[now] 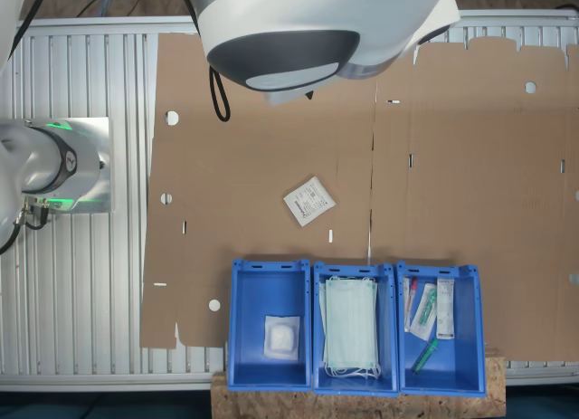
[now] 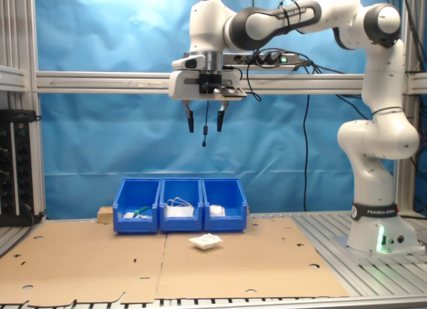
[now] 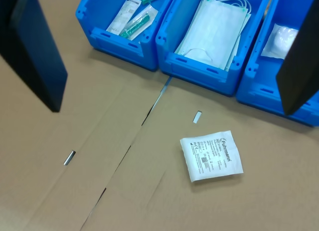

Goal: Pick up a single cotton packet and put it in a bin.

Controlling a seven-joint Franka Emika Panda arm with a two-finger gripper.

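tool (image 2: pixel 205 125): hanging way up above the cardboard in the second exterior view, fingers (image 3: pixel 32 51) spread apart, nothing in them

cotton packet (image 1: pixel 308 200): lying flat on the cardboard sheet (image 1: pixel 271 147), printed side up, a bit skewed, just in front of the middle bin, not touching it

bins: three blue ones in a row at the cardboard's edge

middle bin (image 1: pixel 355 381): stack of face masks (image 1: pixel 351 327)

end bin (image 1: pixel 269 376): one puffy plain white packet (image 1: pixel 281 336)

other end bin (image 1: pixel 470 365): a few long wrapped items, some with green bits

tabletop (image 1: pixel 72 292): ribbed metal, cardboard laid over it
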